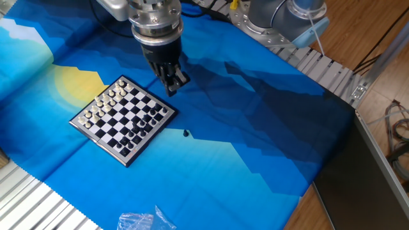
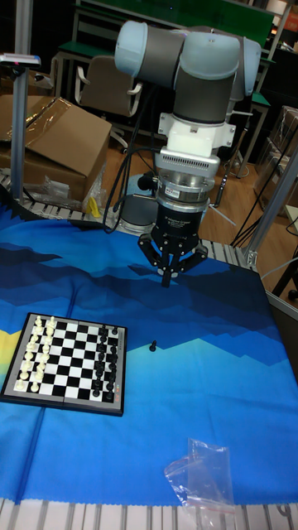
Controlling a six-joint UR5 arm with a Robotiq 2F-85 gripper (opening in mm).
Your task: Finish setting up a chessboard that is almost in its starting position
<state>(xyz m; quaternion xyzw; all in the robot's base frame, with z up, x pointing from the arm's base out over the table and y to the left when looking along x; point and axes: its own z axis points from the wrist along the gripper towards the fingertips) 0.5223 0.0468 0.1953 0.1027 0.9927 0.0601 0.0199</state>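
Observation:
The chessboard (image 1: 99, 143) lies on the blue cloth at the left, white pieces along its far-left side and black pieces along its near-right side. A single small black piece (image 1: 186, 133) stands on the cloth off the board, just past its right corner. In the tall fixed view the chessboard (image 2: 62, 403) sits at the lower left and the loose black piece (image 2: 153, 345) stands to its right. My gripper (image 1: 174, 84) hangs above the cloth behind the board's right corner, fingers drawn together with nothing between them. In the tall view the gripper (image 2: 168, 278) is above and slightly right of the loose piece.
A crumpled clear plastic bag (image 1: 144, 220) lies near the cloth's front edge. Ribbed aluminium rails (image 1: 29, 204) border the front left, and more rails (image 1: 319, 64) run along the back right by the arm's base (image 1: 281, 16). A cardboard box (image 2: 50, 141) stands behind the table.

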